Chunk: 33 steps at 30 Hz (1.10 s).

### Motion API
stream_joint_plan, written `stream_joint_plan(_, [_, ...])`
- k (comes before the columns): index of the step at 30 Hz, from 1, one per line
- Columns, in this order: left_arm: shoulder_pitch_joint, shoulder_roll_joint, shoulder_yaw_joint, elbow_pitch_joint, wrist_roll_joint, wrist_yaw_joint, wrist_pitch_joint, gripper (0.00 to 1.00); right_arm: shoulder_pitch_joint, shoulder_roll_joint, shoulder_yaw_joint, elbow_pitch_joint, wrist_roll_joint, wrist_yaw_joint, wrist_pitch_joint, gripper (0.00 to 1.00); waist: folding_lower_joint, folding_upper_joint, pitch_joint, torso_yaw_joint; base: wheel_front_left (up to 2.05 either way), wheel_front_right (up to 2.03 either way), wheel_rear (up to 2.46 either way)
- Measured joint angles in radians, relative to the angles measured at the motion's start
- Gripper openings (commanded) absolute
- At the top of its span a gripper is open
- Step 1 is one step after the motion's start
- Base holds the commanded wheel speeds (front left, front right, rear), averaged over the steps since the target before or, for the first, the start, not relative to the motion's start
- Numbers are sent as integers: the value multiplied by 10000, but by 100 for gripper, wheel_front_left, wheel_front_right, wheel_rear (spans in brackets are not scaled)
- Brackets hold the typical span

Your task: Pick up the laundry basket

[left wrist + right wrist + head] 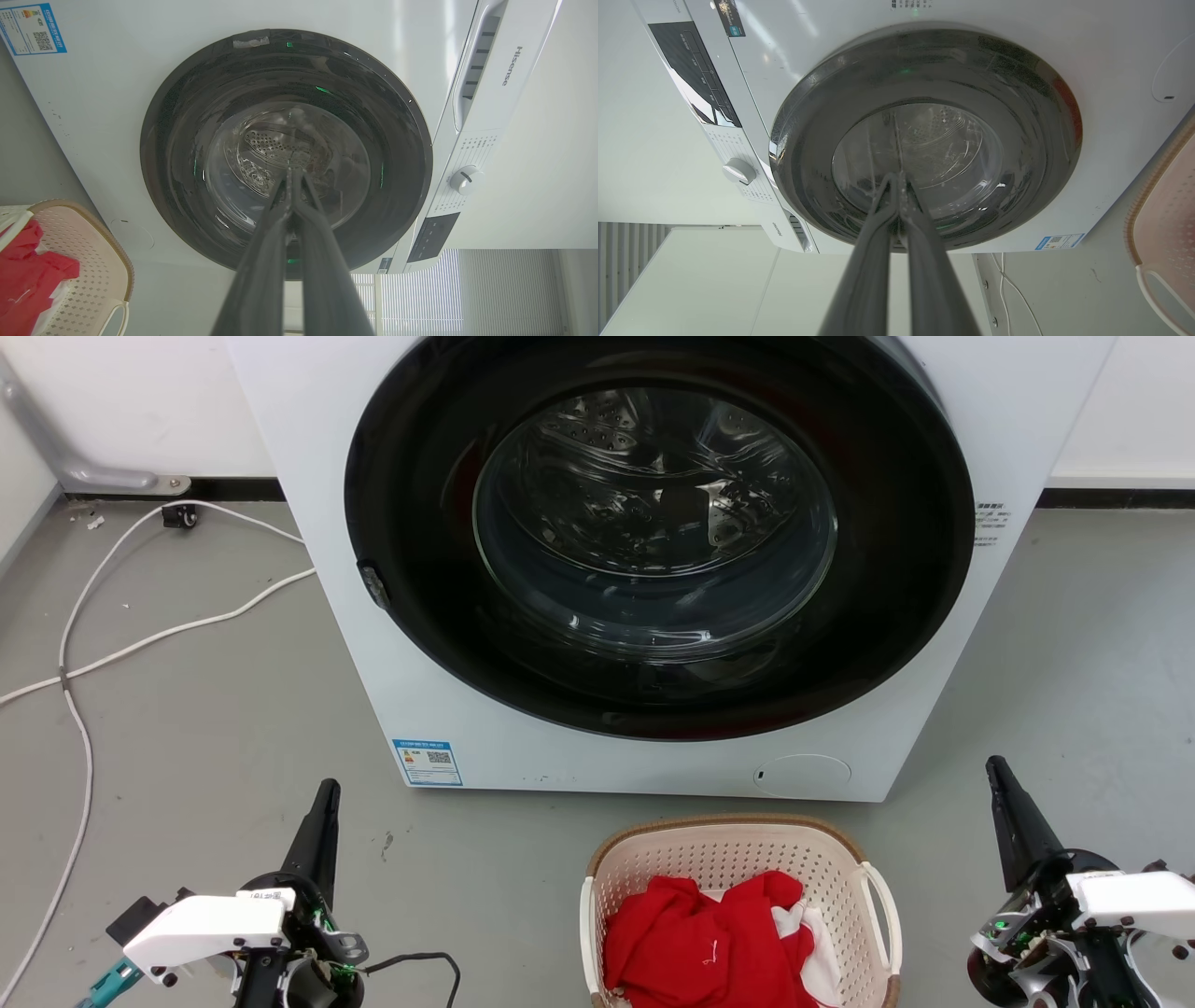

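**Q:** Now, reading from the left, what is item (a)?

**A:** A white cable (168,635) trailing over the grey floor (187,756), well apart from the work. Item (b), the left gripper (327,791), hovers low at the lower left and points toward the washer (373,644).

**Q:** Its fingers?

**A:** Pressed together tip to tip, with nothing between them (the left wrist view makes this plain).

**Q:** And the centre?

**A:** Item (c), the basket (719,854), stands on the floor just in front of the washer. It sits between the two arms, nearer the right one. Red and white clothes (700,943) lie in its bottom. The left handle (585,933) loops from one side wall and the right handle (896,919) from the other.

**Q:** Item (d)?

**A:** The right gripper (995,767), at the lower right, likewise closed on nothing. Its wrist view catches the basket's rim at the far right edge.

**Q:** Progress, then?

**A:** Judged from this layout, none of the lift is done. Neither gripper touches the basket, and both are apart from the handles. Everything appears to be left: part the fingers, bring each arm inward to its handle, close, and raise both sides evenly so the load does not tip.
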Motion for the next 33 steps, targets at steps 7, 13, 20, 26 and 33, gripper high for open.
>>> stream_joint_plan(7, [0,0,0,0,0,0,0,0,0,4,-6,0,-10,0,6,0,1,0,0,0,0,0,0])
stream_joint_plan(13, [0,0,0,0,0,0,0,0,-1,8,-12,2,-12,0,6,0,0,0,0,0,0,0,0])
stream_joint_plan(20, [-1,0,0,0,0,0,0,0,-1,12,-17,2,-12,0,8,0,0,0,0,0,0,0,0])
stream_joint_plan(26, [-1,0,0,0,0,0,0,0,-1,15,-21,2,-12,0,10,0,0,0,0,0,0,0,0])
stream_joint_plan(33, [377,-42,-79,418,2,4,-25,100,392,40,2,412,-12,-4,0,100,2,0,1,0,0,0,0])
